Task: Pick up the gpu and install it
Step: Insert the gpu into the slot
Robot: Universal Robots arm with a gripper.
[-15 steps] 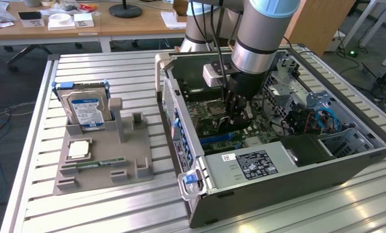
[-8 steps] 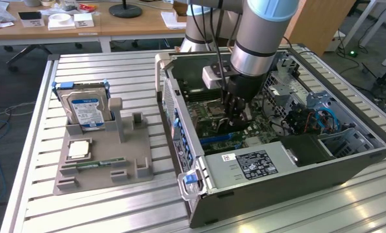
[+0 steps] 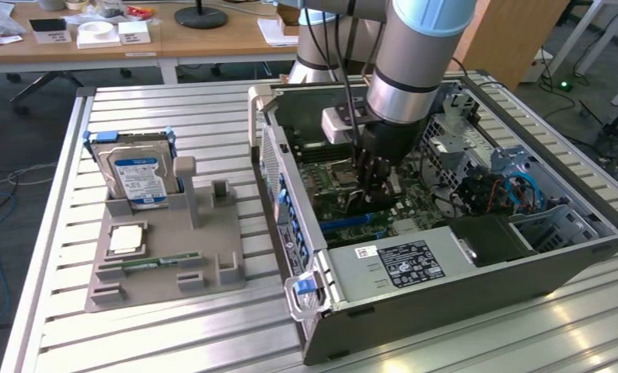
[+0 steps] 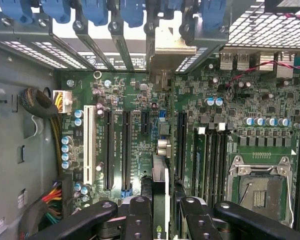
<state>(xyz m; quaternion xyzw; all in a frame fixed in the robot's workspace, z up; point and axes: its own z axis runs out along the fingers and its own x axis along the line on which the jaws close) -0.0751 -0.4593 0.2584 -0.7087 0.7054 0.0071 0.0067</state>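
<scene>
Slim dark rectangular gpu card (image 4: 160, 182): picked up, held edge-on in the black gripper (image 4: 165, 212), which is clamped narrowly onto it inside the open grey metal computer case (image 3: 557, 256). Position: between the gripper's fingertips and reaching just past them, close over the long black expansion slots (image 4: 109, 150) of the green motherboard (image 4: 115, 95). Pick-up done; whether the card is seated in a slot cannot be told.

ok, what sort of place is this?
Probably a robotics lab bench for PC assembly: gripper holds a gpu inside an open PC case on a slatted table, fixture with a hard drive beside it, desks behind.
</scene>
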